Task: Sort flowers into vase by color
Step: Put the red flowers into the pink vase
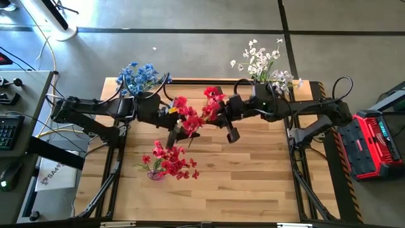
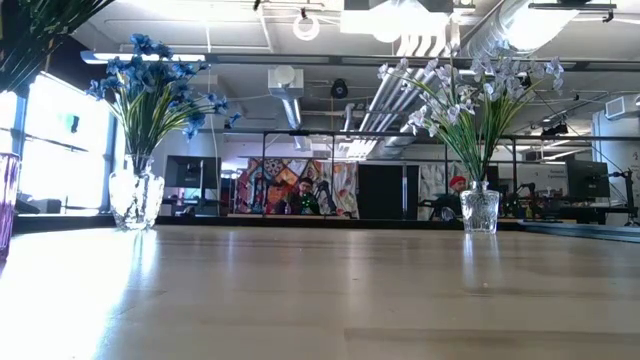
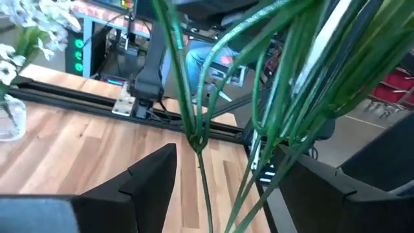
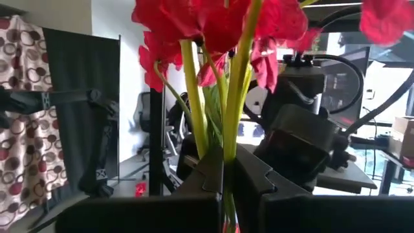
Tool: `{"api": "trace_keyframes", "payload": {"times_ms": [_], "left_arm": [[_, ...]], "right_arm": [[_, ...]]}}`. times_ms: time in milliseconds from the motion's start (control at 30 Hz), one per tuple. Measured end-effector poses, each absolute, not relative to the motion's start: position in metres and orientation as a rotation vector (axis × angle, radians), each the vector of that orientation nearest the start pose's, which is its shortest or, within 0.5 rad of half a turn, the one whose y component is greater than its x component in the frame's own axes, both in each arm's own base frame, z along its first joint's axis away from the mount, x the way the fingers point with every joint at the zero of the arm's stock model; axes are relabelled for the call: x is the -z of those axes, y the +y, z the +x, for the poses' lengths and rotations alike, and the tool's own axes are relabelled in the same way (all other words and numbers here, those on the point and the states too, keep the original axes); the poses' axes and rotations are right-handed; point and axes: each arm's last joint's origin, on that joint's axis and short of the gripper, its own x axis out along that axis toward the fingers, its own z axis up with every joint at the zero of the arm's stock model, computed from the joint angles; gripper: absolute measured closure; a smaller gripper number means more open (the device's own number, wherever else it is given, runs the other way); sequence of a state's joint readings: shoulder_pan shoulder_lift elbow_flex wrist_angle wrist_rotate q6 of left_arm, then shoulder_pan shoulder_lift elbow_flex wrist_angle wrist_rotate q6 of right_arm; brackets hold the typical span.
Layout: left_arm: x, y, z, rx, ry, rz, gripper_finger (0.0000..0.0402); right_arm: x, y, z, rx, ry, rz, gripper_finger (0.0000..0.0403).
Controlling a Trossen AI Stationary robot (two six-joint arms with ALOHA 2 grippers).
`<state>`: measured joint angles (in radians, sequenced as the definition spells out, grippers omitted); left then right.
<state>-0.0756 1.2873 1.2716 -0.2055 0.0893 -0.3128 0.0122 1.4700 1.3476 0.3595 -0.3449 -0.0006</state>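
A red flower spray [image 1: 190, 116] is held in the air over the far middle of the table, between both arms. My right gripper [image 4: 226, 169] comes from the table's right and is shut on its green stems, with the red blossoms [image 4: 194, 26] just past the fingers. My left gripper [image 3: 226, 188] comes from the left and is open, its fingers on either side of the same stems [image 3: 200, 139] without plainly touching. More red flowers [image 1: 169, 161] stand in a purple vase [image 2: 5, 200]. Blue flowers [image 1: 139, 76] and white flowers [image 1: 262, 62] stand in glass vases. My right gripper pinches the red spray's green stems [image 4: 228, 152] between its two fingers, a short way below the blossoms. The fingers come roughly level from the table's right and lie across the stems. The spray is lifted clear of the table.
The blue flowers' glass vase [image 2: 137, 198] stands at the far left corner, the white flowers' vase [image 2: 480, 210] at the far right. The red flowers' vase stands near the table's middle, left of centre. Bare wooden tabletop [image 1: 253, 183] lies toward the near right.
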Motion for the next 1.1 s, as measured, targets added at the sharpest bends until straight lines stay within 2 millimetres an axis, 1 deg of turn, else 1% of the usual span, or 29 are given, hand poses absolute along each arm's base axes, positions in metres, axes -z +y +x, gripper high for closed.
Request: {"api": "trace_keyframes", "payload": {"times_ms": [100, 167, 233, 400, 500, 600, 633, 733, 833, 933, 1000, 1100], "left_arm": [[-0.393, -0.019, 0.285, 0.112, 0.239, -0.306, 0.0169], [-0.394, -0.016, 0.284, 0.103, 0.233, -0.297, 0.0188], [-0.395, -0.014, 0.283, 0.099, 0.222, -0.285, 0.0214], [-0.397, -0.013, 0.283, 0.107, 0.205, -0.197, 0.0299], [-0.397, -0.014, 0.283, 0.149, 0.202, -0.139, 0.0347], [-0.397, -0.015, 0.283, 0.172, 0.202, -0.116, 0.0388], [-0.396, -0.015, 0.283, 0.174, 0.204, -0.113, 0.0394], [-0.397, -0.014, 0.283, 0.170, 0.200, -0.113, 0.0396], [-0.398, -0.014, 0.282, 0.157, 0.196, -0.113, 0.0399], [-0.400, -0.015, 0.277, 0.129, 0.201, -0.128, 0.0400], [-0.402, -0.015, 0.268, 0.088, 0.218, -0.126, 0.0401], [-0.409, -0.015, 0.252, 0.025, 0.219, -0.116, 0.0401]], "right_arm": [[-0.418, 0.011, 0.336, -0.355, -0.228, -0.041, 0.0402], [-0.417, 0.010, 0.336, -0.351, -0.225, -0.041, 0.0402], [-0.417, 0.009, 0.336, -0.365, -0.226, -0.044, 0.0402], [-0.417, 0.008, 0.336, -0.386, -0.219, -0.046, 0.0402], [-0.416, 0.008, 0.336, -0.391, -0.211, -0.030, 0.0402], [-0.416, 0.005, 0.337, -0.345, -0.199, 0.017, 0.0395], [-0.416, 0.004, 0.337, -0.317, -0.195, 0.037, 0.0388], [-0.415, 0.000, 0.338, -0.240, -0.186, 0.070, 0.0358], [-0.416, -0.002, 0.338, -0.171, -0.195, 0.087, 0.0316], [-0.419, -0.003, 0.338, -0.148, -0.232, 0.093, 0.0268], [-0.423, -0.003, 0.336, -0.129, -0.268, 0.110, 0.0235], [-0.429, -0.004, 0.330, -0.032, -0.294, 0.127, 0.0193]]}}
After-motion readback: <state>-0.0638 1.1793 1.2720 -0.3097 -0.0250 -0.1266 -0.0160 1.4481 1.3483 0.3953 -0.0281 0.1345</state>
